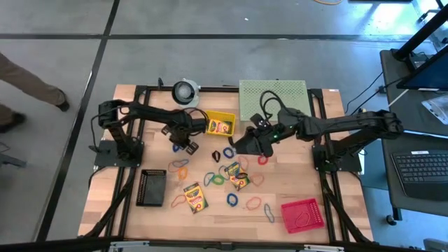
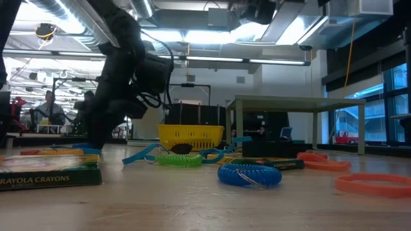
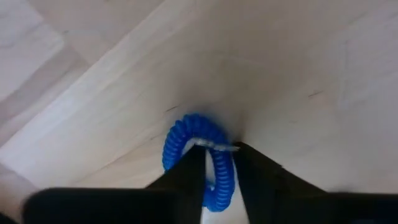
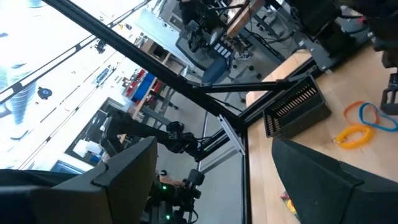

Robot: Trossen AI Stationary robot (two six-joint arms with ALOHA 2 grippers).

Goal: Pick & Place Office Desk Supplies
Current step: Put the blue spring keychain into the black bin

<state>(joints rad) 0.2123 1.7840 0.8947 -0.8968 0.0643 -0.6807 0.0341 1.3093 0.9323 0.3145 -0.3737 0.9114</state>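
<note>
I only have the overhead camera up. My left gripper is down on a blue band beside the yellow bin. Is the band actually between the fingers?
Observer: Yes. The left wrist view shows one side of the blue band pinched in the left gripper, a dark finger pressed on each side.
Operator: Is it a plain flat rubber band?
Observer: No, it is coiled like a spring cord, with a small metal piece at the pinch point.
Operator: Is the right gripper carrying anything?
Observer: No. The right gripper hangs over mid-table, and its wrist view shows its fingers wide apart with nothing between them.
</note>
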